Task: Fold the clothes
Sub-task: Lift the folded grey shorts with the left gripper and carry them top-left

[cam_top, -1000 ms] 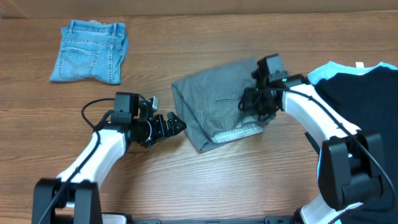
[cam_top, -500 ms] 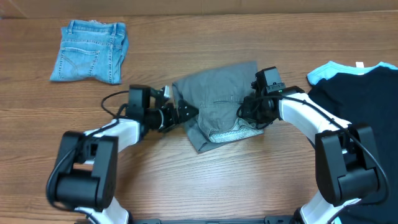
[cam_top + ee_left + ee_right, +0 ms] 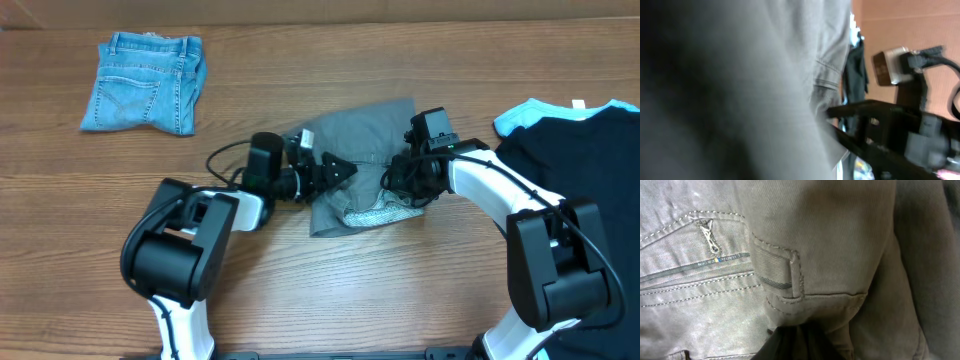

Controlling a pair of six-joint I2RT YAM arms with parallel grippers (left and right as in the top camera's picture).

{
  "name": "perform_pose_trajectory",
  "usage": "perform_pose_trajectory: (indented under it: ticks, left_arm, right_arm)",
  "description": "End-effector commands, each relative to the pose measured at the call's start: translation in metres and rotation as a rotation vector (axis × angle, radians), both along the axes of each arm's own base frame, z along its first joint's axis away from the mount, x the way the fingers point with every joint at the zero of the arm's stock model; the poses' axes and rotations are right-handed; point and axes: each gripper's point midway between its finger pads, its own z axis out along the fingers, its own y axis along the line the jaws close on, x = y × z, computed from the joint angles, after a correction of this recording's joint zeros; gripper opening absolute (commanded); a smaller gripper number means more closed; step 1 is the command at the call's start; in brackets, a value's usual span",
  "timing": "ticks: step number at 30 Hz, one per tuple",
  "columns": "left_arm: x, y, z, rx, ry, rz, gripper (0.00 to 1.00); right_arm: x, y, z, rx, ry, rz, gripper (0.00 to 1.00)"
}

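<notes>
Overhead even, sharp, soft shadows; left wrist dim, grey shorts [image 3: 790,60] blurred; right wrist crisp.

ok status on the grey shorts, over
Right gripper shut on grey shorts. Left gripper over their left side, jaws unclear. Black tee, denim shorts lie clear of them.

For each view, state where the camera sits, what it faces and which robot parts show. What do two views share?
Overhead: above the table, facing down; left arm, right arm, grey shorts show.
Left wrist: low against the shorts, facing the right arm; left fingers unclear.
Right wrist: close above the shorts' pocket; right fingers at bottom.
Shared: all show the shorts.
</notes>
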Motion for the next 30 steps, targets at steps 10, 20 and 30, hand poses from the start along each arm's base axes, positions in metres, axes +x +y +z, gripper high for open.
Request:
perform_pose_trajectory:
  ticks: [10,20,30]
  left_arm:
    - [-0.026,0.018,-0.071,0.143,0.179,0.074,0.04]
    - [0.001,0.057,-0.002,-0.057,0.07,0.035,0.04]
    - [0.079,0.157,0.188,-0.285,-0.297,0.29,0.04]
  right_arm:
    - [-0.022,-0.008,-0.005,-0.042,0.091,0.001,0.37]
    - [0.002,-0.026,0.133,-0.065,-0.187,-0.009,0.72]
    - [-0.003,-0.035,0.189,-0.029,-0.305,-0.05,0.73]
